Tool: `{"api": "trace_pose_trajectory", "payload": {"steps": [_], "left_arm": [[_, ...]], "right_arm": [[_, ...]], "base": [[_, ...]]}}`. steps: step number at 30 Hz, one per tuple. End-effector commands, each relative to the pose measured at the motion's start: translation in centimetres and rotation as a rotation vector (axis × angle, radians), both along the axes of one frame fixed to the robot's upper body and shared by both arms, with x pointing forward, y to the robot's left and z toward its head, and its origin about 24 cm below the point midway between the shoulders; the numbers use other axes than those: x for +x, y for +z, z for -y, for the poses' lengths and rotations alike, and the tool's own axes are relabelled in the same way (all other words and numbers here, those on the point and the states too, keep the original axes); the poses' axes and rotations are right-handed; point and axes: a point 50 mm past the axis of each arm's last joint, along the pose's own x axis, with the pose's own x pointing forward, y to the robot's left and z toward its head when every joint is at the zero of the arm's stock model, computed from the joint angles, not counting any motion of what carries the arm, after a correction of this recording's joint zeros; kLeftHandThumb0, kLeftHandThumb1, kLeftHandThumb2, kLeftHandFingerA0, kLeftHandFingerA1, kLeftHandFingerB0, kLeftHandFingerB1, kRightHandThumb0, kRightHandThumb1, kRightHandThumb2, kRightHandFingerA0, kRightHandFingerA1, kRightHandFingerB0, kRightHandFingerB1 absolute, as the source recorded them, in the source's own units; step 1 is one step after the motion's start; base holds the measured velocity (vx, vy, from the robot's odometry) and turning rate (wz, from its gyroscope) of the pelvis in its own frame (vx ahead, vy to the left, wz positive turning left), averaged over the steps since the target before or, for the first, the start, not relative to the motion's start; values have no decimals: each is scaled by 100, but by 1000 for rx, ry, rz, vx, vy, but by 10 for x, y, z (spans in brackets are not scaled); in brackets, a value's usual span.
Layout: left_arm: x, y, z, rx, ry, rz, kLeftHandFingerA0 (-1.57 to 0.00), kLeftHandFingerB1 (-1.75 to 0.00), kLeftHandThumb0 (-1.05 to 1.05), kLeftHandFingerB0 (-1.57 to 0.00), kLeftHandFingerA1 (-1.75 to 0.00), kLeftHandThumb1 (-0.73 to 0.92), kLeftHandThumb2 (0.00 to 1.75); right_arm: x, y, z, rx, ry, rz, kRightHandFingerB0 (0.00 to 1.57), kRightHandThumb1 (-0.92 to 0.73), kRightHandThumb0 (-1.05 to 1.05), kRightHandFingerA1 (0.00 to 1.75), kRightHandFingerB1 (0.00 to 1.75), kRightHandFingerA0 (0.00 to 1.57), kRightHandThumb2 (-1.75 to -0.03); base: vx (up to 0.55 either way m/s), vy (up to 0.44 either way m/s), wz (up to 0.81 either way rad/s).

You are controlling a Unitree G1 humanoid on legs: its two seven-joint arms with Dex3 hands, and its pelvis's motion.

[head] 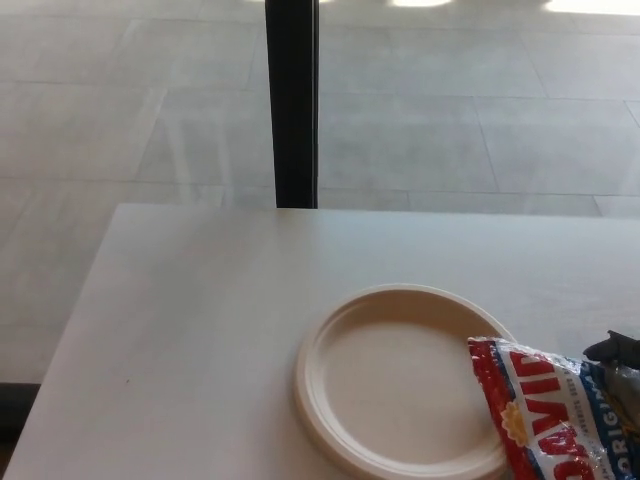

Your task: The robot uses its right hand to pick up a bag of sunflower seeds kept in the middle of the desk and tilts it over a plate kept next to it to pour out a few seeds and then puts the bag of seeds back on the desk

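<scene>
The bag of sunflower seeds (pixel 545 415) occupies the near right corner of the picture, cut off by the bottom and right edges. The bag is red, white and blue with large red lettering. Its open left end overlaps the right side of the plate (pixel 400 385), over the rim and part of the plate's inner surface. Whether the bag rests on the plate or is held just above it cannot be determined.

The right hand (pixel 620 365) shows only as a small black part at the right edge, touching the upper right portion of the bag. Most of the hand is outside the picture, so the spread of its fingers and the nature of its grip cannot be determined. The left hand is not in view.

The plate is round, cream-coloured, with a raised rim. It lies on the desk (pixel 200 330) toward the near right. No seeds are discernible on its visible surface.

The desk is white; its far edge runs across the middle of the picture. Beyond the far edge stands a black vertical post (pixel 291 100) against a grey tiled floor (pixel 100 120).
</scene>
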Motion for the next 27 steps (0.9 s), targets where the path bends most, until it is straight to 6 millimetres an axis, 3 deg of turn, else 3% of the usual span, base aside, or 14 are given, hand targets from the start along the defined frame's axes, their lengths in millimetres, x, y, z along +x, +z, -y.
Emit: {"api": "trace_pose_trajectory", "payload": {"steps": [1,3,4,5,6,7,9,11,12,14,16,19,21,27], "left_arm": [[-4,0,0,9,17,23,-58,-37,-65,-53,-58,59,58],[-4,0,0,9,18,27,-56,-38,-64,-56,-57,59,58],[-4,0,1,15,17,26,-56,-39,-64,-58,-57,59,58],[-4,0,1,17,17,26,-56,-39,-64,-58,-57,59,58],[-5,0,1,16,13,20,-59,-39,-64,-56,-59,59,58],[-5,0,1,16,12,18,-59,-39,-64,-56,-59,59,58],[-6,0,1,18,0,4,-59,-38,-64,-55,-57,60,58],[-7,-1,2,6,5,25,-59,-39,-63,-55,-59,59,58],[-7,-1,2,5,9,10,-59,-38,-62,-55,-56,59,58],[-7,-2,3,3,20,17,-60,-39,-60,-57,-59,59,58],[-6,-3,3,-9,36,33,-58,-40,-59,-55,-60,58,58],[-6,-3,3,-13,44,37,-57,-39,-64,-56,-61,58,58],[-6,-3,3,2,13,11,-58,-39,-64,-56,-60,60,58],[-7,-2,4,-18,21,33,-56,-39,-60,-54,-59,60,58]], "right_arm": [[-6,-9,13,-162,2,-71,0,-38,-105,162,75,0,-58],[-4,-13,15,-177,-40,-103,0,-30,-105,162,80,8,-55],[-4,-15,16,-185,-58,-107,0,-15,-102,165,84,44,-71],[-4,-16,16,-189,-66,-108,0,-15,-102,165,84,44,-71],[-5,-19,15,-193,-71,-97,0,-15,-102,147,91,114,-71],[-6,-20,15,-195,-74,-92,0,-15,-102,147,91,114,-71],[-9,-24,14,-151,-77,-49,11,-13,-90,105,96,128,-79],[-10,-28,14,-165,-78,-20,14,-14,-80,121,86,149,-99],[-13,-32,13,-193,-46,42,29,-23,-83,145,94,153,-117],[-14,-34,14,-204,-42,55,42,-23,-69,151,97,157,-119],[-15,-38,13,-197,-46,70,74,-28,-65,158,126,157,-152],[-17,-44,12,-205,-37,87,149,-26,-78,163,117,157,-139],[-21,-48,10,-188,-24,111,147,-32,-79,174,160,155,-141],[-29,-57,7,-98,-37,166,140,-52,-88,175,167,152,-160]], "base": [[0,0,0],[0,0,0],[0,0,0],[0,0,0],[0,0,0],[0,0,0],[0,0,0],[0,0,0],[0,0,0],[0,0,0],[0,0,0],[0,0,0],[0,0,0],[0,0,0]]}}
